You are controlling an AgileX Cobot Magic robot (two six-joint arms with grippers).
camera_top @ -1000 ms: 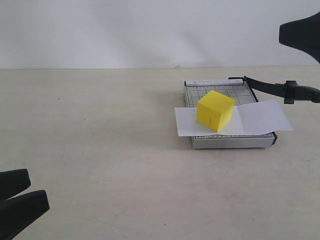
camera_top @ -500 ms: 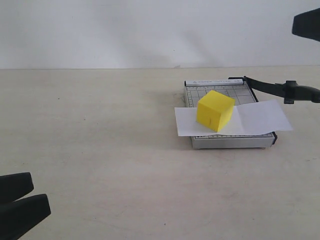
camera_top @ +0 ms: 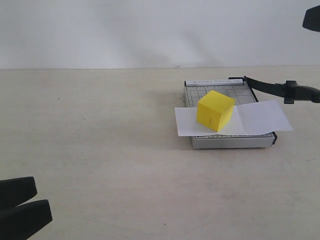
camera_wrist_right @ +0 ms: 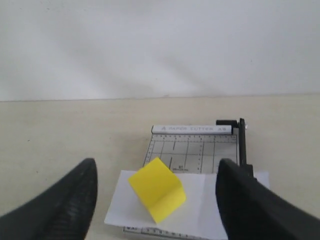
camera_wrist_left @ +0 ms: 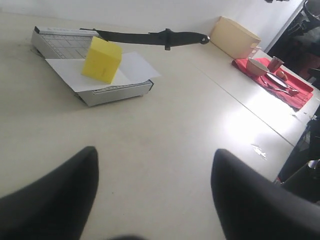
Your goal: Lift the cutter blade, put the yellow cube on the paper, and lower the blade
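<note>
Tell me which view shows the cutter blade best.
Left wrist view: the whole cutter blade shows, hinge to handle. The exterior view cuts off its handle end; the right wrist view sees it end-on, a thin strip.

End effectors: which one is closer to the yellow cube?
The right end effector, high near the cutter; the left end effector is far across the table.

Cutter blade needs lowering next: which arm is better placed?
Right. The right gripper, open, sits on the side where the raised handle of the cutter blade points. The left gripper is far off, on the other side of the yellow cube.
</note>
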